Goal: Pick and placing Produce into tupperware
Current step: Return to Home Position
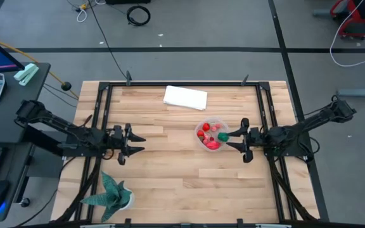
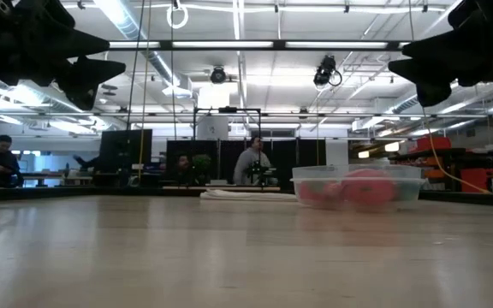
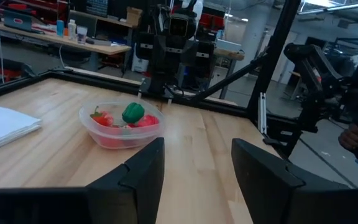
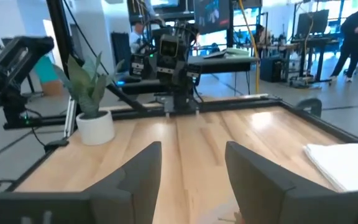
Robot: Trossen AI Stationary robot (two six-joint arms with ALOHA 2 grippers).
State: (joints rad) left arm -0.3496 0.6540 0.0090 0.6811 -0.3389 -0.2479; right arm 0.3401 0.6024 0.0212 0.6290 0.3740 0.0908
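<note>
With 12 o'clock at the far edge of the table [image 1: 170, 172] in the high view: just off centre toward 3 o'clock, the tupperware [image 1: 214, 121], with the produce [image 1: 209, 135] inside it; at 12 o'clock, near the far edge and well apart from the tupperware, the cloth [image 1: 185, 97]; at 7 o'clock, by the near edge, the potted plant [image 1: 114, 194]. At 9 o'clock, the left gripper [image 1: 142, 144], well apart from the tupperware; at 3 o'clock, the right gripper [image 1: 232, 140], just beside the tupperware; both raised off the table.

Grey floor [image 1: 233, 25], ceiling strip lights [image 2: 238, 44].
</note>
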